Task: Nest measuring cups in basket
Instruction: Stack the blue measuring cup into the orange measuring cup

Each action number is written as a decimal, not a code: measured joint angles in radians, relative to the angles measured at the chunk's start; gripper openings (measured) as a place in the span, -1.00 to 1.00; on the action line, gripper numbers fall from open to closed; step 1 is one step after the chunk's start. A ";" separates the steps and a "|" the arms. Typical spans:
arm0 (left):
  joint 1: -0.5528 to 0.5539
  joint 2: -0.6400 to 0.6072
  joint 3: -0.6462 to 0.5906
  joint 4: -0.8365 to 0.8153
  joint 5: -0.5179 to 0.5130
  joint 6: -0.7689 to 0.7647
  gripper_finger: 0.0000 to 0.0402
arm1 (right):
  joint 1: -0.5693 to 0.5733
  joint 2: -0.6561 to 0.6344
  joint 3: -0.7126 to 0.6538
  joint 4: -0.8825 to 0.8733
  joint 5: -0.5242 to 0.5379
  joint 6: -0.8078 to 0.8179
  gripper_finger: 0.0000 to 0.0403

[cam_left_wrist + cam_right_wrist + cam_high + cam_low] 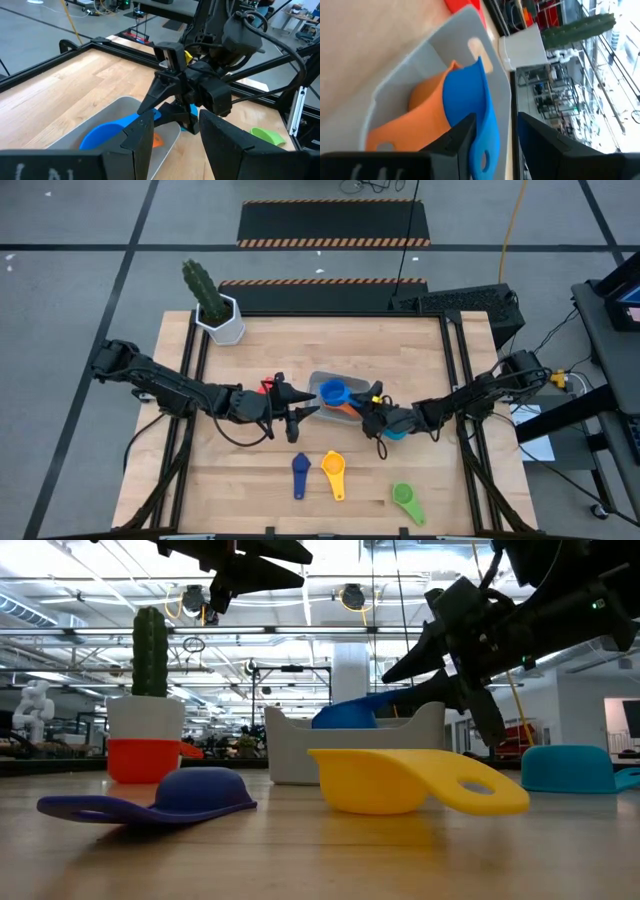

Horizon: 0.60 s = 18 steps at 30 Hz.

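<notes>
1. The right end effector (372, 412) hangs at the basket's right edge — its fingers are parted on both sides of the blue cup's handle, but I cannot tell if they grip it.
2. The left end effector (300, 412) hovers at the basket's left side, fingers apart, holding nothing.
3. The basket (318, 383) holds the blue cup (333, 393) sitting in the orange cup (422, 107).
4. On the counter (250, 470) lie the others — red cup (268, 386), light blue cup (397, 432), navy cup (301, 473), yellow cup (333, 471), green cup (406, 501).

Basket (318, 383) sits mid-table (420, 350), two cups (334, 393) inside. Three cups (333, 471) lie in front of it, a pot (226, 321) behind to the left.
</notes>
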 joint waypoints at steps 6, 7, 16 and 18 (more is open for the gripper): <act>0.000 0.000 0.000 0.000 0.000 0.000 -0.21 | 0.000 0.000 0.000 0.052 -0.051 0.012 -0.32; 0.000 0.000 0.000 0.000 0.000 0.000 -0.21 | 0.000 0.000 0.000 0.055 -0.054 0.020 -0.31; 0.000 0.000 0.000 -0.001 0.000 0.000 -0.21 | 0.000 -0.004 0.000 0.059 -0.124 0.155 -0.04; 0.000 0.000 0.000 -0.002 0.000 0.001 -0.21 | 0.003 -0.014 0.000 0.054 -0.124 0.207 0.02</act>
